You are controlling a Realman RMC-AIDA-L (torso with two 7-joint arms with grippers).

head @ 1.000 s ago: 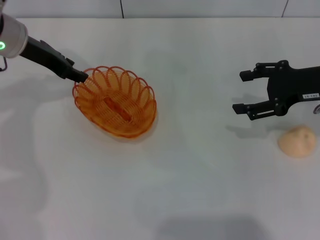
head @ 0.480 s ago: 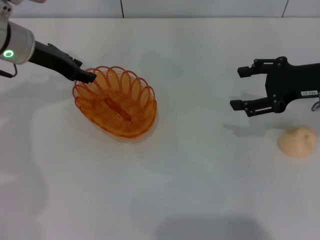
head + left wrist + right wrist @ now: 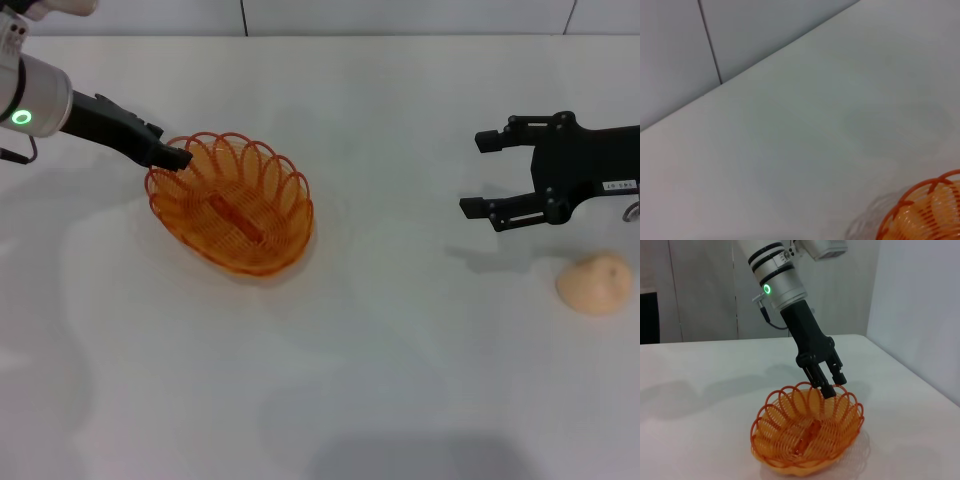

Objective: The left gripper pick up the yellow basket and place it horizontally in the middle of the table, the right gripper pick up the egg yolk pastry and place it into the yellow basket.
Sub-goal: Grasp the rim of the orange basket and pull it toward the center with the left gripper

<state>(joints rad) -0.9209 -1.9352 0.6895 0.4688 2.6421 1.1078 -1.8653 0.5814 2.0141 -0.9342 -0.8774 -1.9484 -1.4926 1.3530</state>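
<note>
Head camera overlooks the table (image 3: 400, 380); both wrist views share the yellow basket (image 3: 807, 440).

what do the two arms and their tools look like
The left arm is a white cylinder with black bands and a round green light, with a thin cable by its wrist, narrowing to a black link. The left tool is a slim black two-finger claw. The right tool is a broader black claw with jointed linkage fingers and a small white label near its wrist.
</note>
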